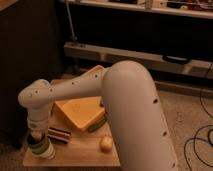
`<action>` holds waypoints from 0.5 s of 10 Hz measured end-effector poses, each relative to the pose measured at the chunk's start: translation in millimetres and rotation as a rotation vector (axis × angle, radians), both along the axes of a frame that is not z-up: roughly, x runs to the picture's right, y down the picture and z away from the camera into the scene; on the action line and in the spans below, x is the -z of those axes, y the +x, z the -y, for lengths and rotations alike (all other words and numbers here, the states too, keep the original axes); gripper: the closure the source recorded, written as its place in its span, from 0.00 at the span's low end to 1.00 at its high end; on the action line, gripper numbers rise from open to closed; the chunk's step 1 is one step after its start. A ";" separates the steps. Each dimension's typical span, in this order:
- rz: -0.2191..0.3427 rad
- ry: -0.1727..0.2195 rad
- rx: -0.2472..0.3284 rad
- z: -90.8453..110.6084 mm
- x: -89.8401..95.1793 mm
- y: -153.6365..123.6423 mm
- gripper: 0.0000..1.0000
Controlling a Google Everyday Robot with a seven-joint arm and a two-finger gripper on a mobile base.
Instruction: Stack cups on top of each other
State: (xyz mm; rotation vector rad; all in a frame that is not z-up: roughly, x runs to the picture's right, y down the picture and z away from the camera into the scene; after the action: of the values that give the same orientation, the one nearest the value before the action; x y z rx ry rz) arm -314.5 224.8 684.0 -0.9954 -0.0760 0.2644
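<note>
A whitish to pale green cup (43, 148) stands at the front left corner of the small wooden table (80, 152). It looks like more than one cup nested, but I cannot tell how many. My arm reaches in from the right, and its wrist (38, 119) points straight down at the left. My gripper (36, 135) is right on top of the cup, touching or just inside its rim. The gripper hides the cup's opening.
A large yellow-orange tray (80, 112) lies tilted in the middle of the table. A dark striped block (59, 135) sits just right of the cup. A small yellow lump (105, 144) lies near the front edge, and a green object (97, 125) lies by the tray. My arm covers the table's right side.
</note>
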 end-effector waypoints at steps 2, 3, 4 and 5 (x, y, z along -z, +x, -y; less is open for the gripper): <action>-0.021 0.002 0.008 -0.4 -2.9 6.7 0.20; -0.035 0.004 0.006 0.2 -3.1 17.4 0.20; -0.044 0.008 -0.002 0.7 -1.1 29.3 0.20; -0.042 0.014 -0.016 1.3 2.2 38.7 0.20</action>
State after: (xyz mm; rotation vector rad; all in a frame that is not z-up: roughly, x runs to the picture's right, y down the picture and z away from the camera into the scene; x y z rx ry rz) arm -275.9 223.5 681.8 -0.9757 -0.0474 0.2995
